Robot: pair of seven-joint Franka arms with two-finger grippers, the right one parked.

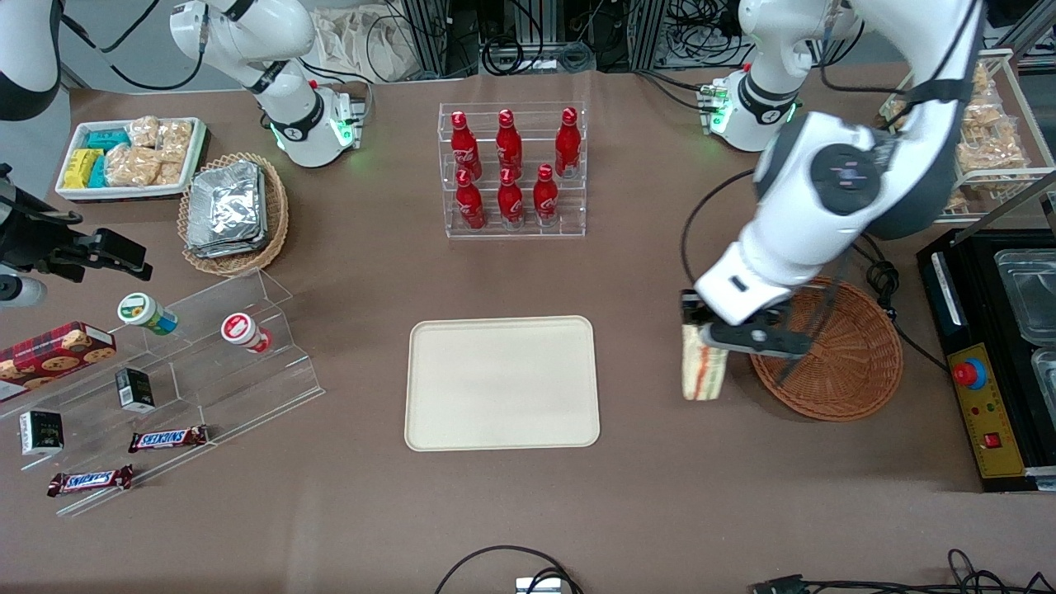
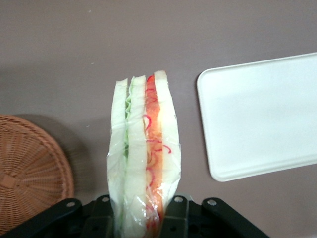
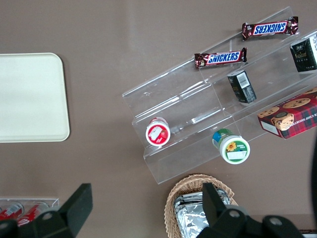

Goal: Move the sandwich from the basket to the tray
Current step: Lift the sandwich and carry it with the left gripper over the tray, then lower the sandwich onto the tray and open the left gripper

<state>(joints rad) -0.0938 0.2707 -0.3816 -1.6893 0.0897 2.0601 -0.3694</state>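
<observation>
My left gripper (image 1: 701,337) is shut on the sandwich (image 1: 701,371), a plastic-wrapped wedge of pale bread with red, orange and green layers. It hangs in the air above the brown table, between the reddish-brown basket (image 1: 850,363) and the cream tray (image 1: 502,384). In the left wrist view the sandwich (image 2: 144,153) sticks out from between the black fingers (image 2: 173,218), with the basket (image 2: 29,173) to one side and the tray (image 2: 262,114) to the other. Nothing lies in the basket or on the tray.
An acrylic rack of red bottles (image 1: 511,169) stands farther from the front camera than the tray. Toward the parked arm's end are a tiered acrylic stand (image 1: 181,371) with snacks and a tan basket of foil packets (image 1: 231,210). A black machine (image 1: 990,355) stands beside the basket.
</observation>
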